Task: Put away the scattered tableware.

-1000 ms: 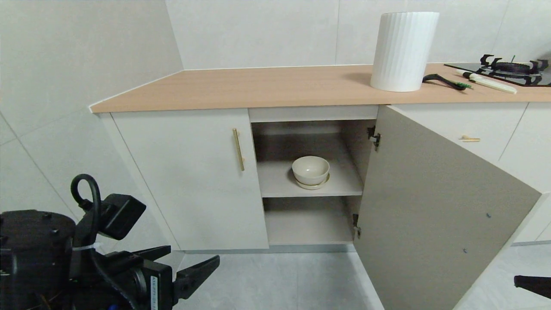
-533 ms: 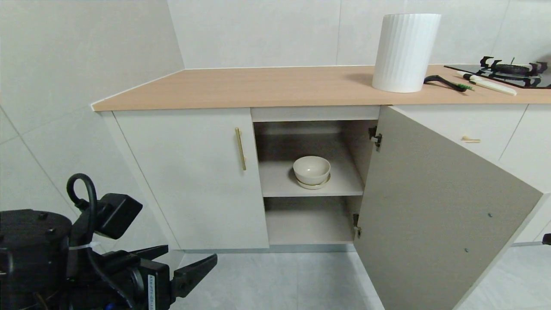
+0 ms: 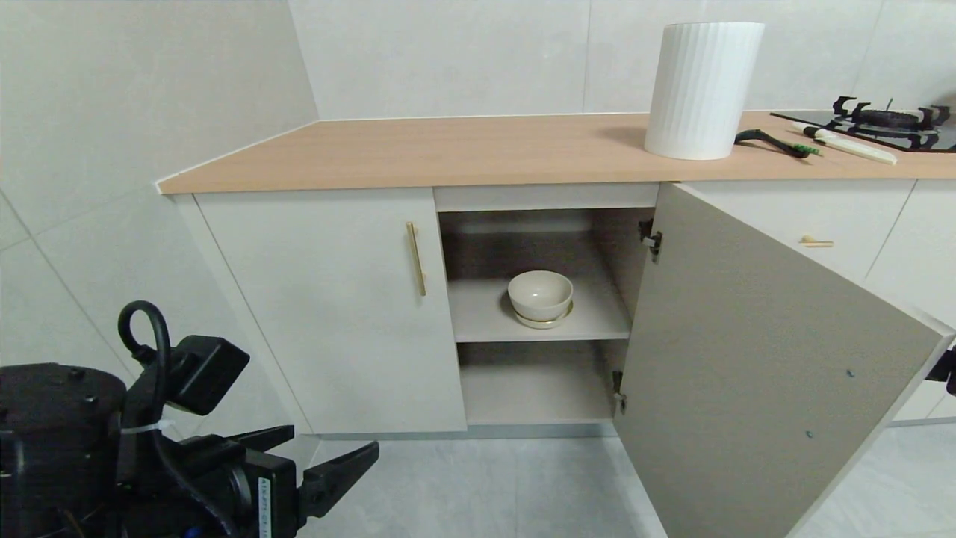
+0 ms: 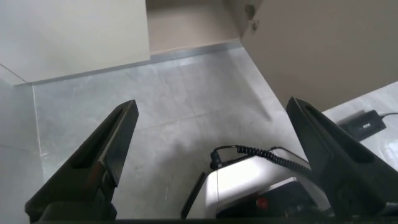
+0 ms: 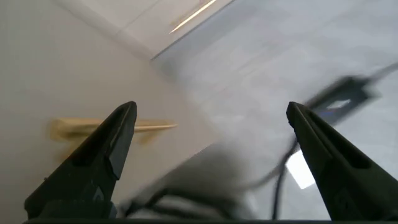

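Observation:
A cream bowl (image 3: 539, 293) sits on a small plate (image 3: 541, 322) on the middle shelf (image 3: 485, 314) of the open cabinet. The cabinet door (image 3: 747, 359) swings out toward me on the right. My left gripper (image 3: 317, 452) hangs low at the left over the floor, well short of the cabinet; it is open and empty (image 4: 211, 155). My right gripper (image 3: 942, 369) pokes out at the door's outer edge. In the right wrist view it (image 5: 211, 155) is open, with the door's gold handle (image 5: 112, 128) close beside one finger (image 5: 102, 155).
On the wooden counter (image 3: 448, 149) stand a tall white ribbed container (image 3: 702, 90), a black-handled brush (image 3: 773, 140), a white-handled knife (image 3: 848, 143) and a gas hob (image 3: 892, 119). The left cabinet door (image 3: 328, 299) is closed. Grey floor tiles (image 3: 485, 486) lie before the cabinet.
My right gripper has moved from the right edge to the open door's outer edge. The left gripper, bowl and plate have kept still.

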